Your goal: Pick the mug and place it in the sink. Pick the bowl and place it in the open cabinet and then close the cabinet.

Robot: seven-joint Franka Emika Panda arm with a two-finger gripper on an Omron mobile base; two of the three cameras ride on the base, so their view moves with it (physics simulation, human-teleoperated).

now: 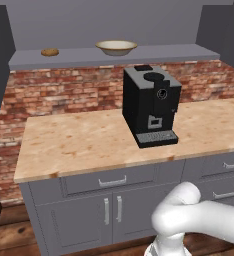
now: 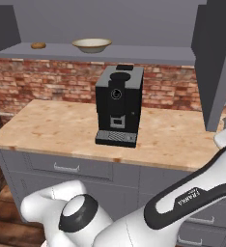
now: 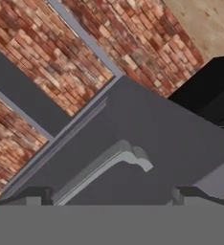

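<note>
Hand view: the gripper (image 3: 109, 198) shows as two dark fingertips (image 3: 35, 196) spread wide apart near the bottom, jaws fully parted and nothing between them. Just ahead lies a grey cabinet door (image 3: 147, 139) with its silver bar handle (image 3: 106, 165) running diagonally between the tips; whether the tips touch the handle cannot be told. Beyond the door are a red brick wall (image 3: 51, 38), a patch of wooden counter (image 3: 209, 21) and the black corner of a coffee machine (image 3: 209, 91).

Right base view: the white arm (image 2: 182, 202) crosses the lower part of the picture — the word FRANKA is printed on its dark panel, the one piece of writing that can be read.

Left base view: the bowl (image 1: 116, 47) — cream with a tan rim — sits upright on the grey shelf of the open cabinet (image 1: 114, 57), well apart from a small brown lump (image 1: 50, 52) to its left on the same shelf. In the right base view a cabinet door stands open at the right.

Under the shelf, the brick wall backs a light wooden counter. The black coffee machine stands on it, near the front edge. Below are grey base cabinets (image 1: 109, 200) with silver handles, and a wooden floor (image 1: 9, 230).
</note>
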